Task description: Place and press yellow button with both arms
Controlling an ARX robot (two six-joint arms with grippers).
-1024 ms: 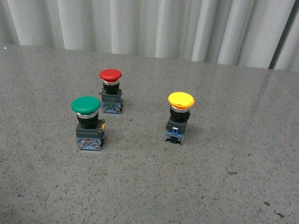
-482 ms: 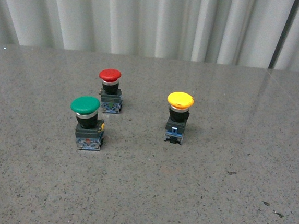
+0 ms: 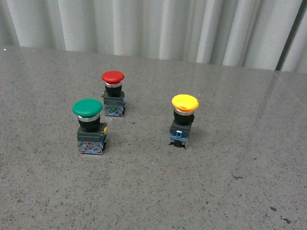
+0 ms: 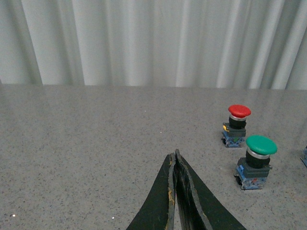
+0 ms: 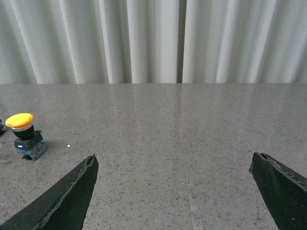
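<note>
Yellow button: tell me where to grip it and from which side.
Take the yellow button by its black body under the wide cap, probably coming from the right side. It stands upright, the cap overhangs, and the open right gripper lies on that side.

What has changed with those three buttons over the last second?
Nothing visibly changed. The yellow button, the green button and the red button stand upright in the same spots as before, untouched, and no arm has come into the front view.
</note>
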